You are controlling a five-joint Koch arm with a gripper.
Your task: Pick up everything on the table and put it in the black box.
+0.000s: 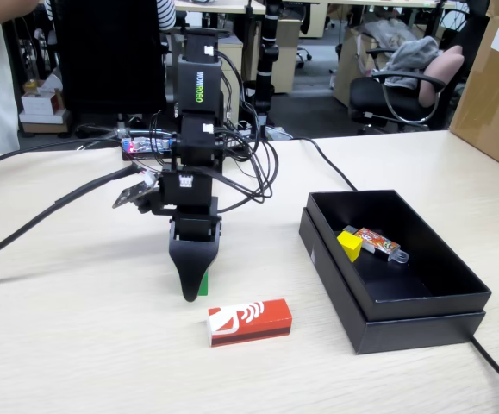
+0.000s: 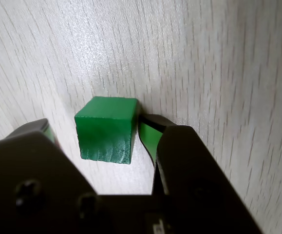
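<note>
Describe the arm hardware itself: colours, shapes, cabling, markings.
The black plastic Koch arm is a stack of boxy servo blocks carrying white label stickers and one green-lettered logo. Loose black cables loop around it. The black gripper tapers to a point; the wrist view shows green-lined finger pads.

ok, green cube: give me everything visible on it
The small green cube looks like painted wood, grain showing on its front face, edges crisp. It sits flat on the pale wood-grain tabletop, between the open black gripper's jaws; the right jaw in the wrist view is at its side, contact unclear. The fixed view shows only a green sliver.
</note>
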